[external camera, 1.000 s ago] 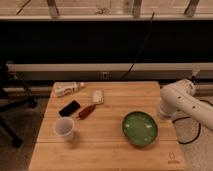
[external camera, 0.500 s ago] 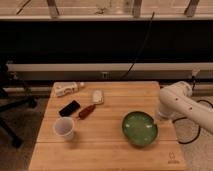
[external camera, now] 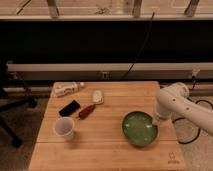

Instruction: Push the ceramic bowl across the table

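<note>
- Currently, the ceramic bowl (external camera: 139, 128) sits upright on the table (external camera: 110, 152), right of centre in the view, toward the near edge.
- Gripper (external camera: 159, 121) just beside the bowl's right rim, under the white arm (external camera: 176, 102); jaws clenched; contact with the rim cannot be told.
- Translucent cup (external camera: 64, 128) well apart, near left.
- Black flat object (external camera: 69, 107), reddish item (external camera: 86, 111) and white bottle (external camera: 67, 88) lie farther back.

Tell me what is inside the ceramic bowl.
The ceramic bowl shows only its glossy green inside, nothing in it. The gripper, shut, sits at its right rim in view, hiding a sliver there.
</note>
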{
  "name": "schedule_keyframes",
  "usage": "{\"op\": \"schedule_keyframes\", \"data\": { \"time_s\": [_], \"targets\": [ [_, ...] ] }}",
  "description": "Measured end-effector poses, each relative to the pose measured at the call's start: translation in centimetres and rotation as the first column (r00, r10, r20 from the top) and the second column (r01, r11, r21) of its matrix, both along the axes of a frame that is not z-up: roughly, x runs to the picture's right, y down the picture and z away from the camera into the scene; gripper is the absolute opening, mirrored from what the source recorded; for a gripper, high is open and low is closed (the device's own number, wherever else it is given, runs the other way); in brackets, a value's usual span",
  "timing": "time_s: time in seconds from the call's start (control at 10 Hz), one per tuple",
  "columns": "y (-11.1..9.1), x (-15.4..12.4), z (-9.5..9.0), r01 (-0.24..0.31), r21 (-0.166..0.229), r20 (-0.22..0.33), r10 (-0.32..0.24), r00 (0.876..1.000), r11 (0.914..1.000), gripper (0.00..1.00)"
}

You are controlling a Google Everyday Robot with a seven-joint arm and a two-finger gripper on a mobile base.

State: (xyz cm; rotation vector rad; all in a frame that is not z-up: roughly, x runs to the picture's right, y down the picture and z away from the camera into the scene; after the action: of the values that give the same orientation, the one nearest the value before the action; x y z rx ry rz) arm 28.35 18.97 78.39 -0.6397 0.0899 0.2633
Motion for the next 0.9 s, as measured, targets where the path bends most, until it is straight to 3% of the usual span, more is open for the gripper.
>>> {"op": "schedule_keyframes", "data": {
  "time_s": [0.9],
  "targets": [
    [0.7,-0.3,1.5,-0.055,-0.011,-0.032,0.054,0.998,0.9984,0.02]
  ]
}}
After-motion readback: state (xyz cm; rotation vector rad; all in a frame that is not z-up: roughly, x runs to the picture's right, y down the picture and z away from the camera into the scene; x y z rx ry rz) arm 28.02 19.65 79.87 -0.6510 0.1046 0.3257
